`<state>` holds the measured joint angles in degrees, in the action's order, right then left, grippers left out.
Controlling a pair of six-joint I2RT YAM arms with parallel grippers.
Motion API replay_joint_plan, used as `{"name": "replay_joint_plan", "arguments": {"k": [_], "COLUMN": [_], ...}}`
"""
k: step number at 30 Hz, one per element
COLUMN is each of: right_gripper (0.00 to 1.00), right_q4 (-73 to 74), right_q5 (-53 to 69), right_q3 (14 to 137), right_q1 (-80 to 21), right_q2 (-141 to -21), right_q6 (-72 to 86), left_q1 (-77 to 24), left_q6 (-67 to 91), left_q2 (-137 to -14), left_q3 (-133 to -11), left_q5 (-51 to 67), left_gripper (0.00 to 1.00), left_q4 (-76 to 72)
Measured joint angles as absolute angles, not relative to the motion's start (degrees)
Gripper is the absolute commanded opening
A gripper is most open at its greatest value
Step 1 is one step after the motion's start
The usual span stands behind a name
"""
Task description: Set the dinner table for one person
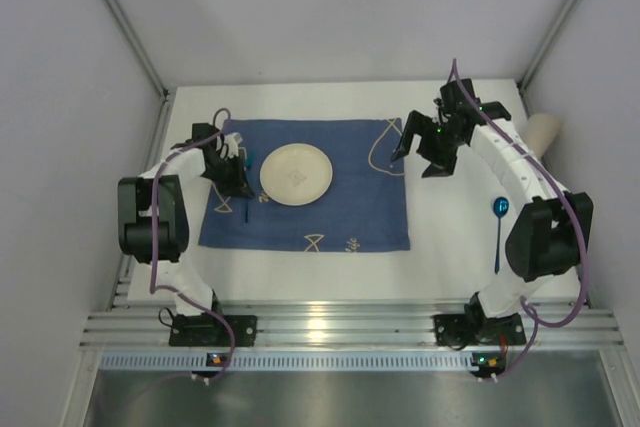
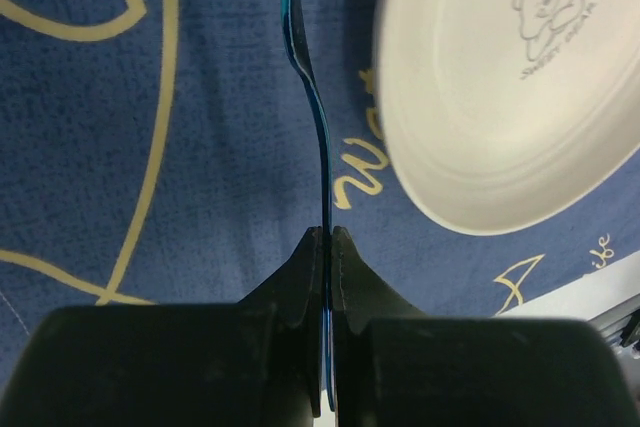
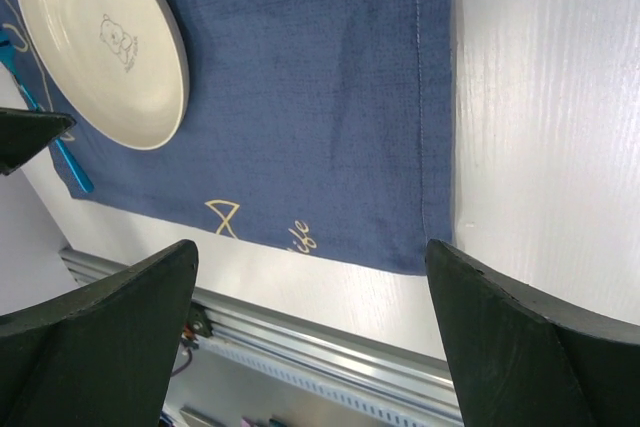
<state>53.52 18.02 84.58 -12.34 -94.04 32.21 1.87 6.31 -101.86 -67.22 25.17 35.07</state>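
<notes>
- Gripping a thin blue utensil [image 2: 318, 127], the left tool [image 2: 327, 247] is holding it over the blue mat [image 2: 200, 147], just beside the plate [image 2: 500, 97].
- The right tool [image 3: 310, 247] is hanging released above the mat's right edge.
- The next move is probably calling for letting the utensil go, then fetching the spoon [image 1: 498, 237] off the white surface [image 3: 550, 97] carrying the mat.

Bare mat [image 1: 360, 197] right of plate [image 1: 296, 173], spoon [image 1: 498, 237] on table [image 1: 450, 237] beyond
</notes>
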Motion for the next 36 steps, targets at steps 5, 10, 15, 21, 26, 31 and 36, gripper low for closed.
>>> {"name": "replay_joint_plan", "arguments": {"k": [5,10,15,21,26,31,36], "right_gripper": [0.95,0.92,0.93,0.96,0.97,0.97,0.99], "right_q4": [54.87,55.37,55.59,56.90,57.91,58.17,59.61], "right_q5": [18.11,18.33,18.57,16.82,13.37,10.83,7.40], "right_q3": [85.60,85.91,85.93,86.37,87.02,84.64,80.73], "right_q1": [-11.57,-11.44,-11.44,-11.42,-10.04,-6.15,-2.85], "right_q2": [-94.04,-94.28,-94.65,-95.33,-94.85,-90.96,-85.78], "right_q6": [31.07,30.52,30.37,29.93,29.54,29.58,29.26], "left_q1": [2.85,3.14,3.40,3.66,4.27,3.44,0.84], "left_q6": [5.78,5.85,7.40,9.06,12.64,16.21,17.19], "left_q2": [-105.60,-106.45,-105.73,-100.90,-95.31,-89.58,-89.78], "left_q3": [-65.54,-64.93,-64.75,-64.18,-64.16,-63.99,-62.96], "left_q5": [26.70,28.23,28.21,15.97,6.48,5.23,5.26], "left_gripper": [0.03,0.23,0.47,0.85,0.86,0.98,0.98], "left_q4": [32.08,30.28,29.50,28.05,28.18,27.38,25.89]}}
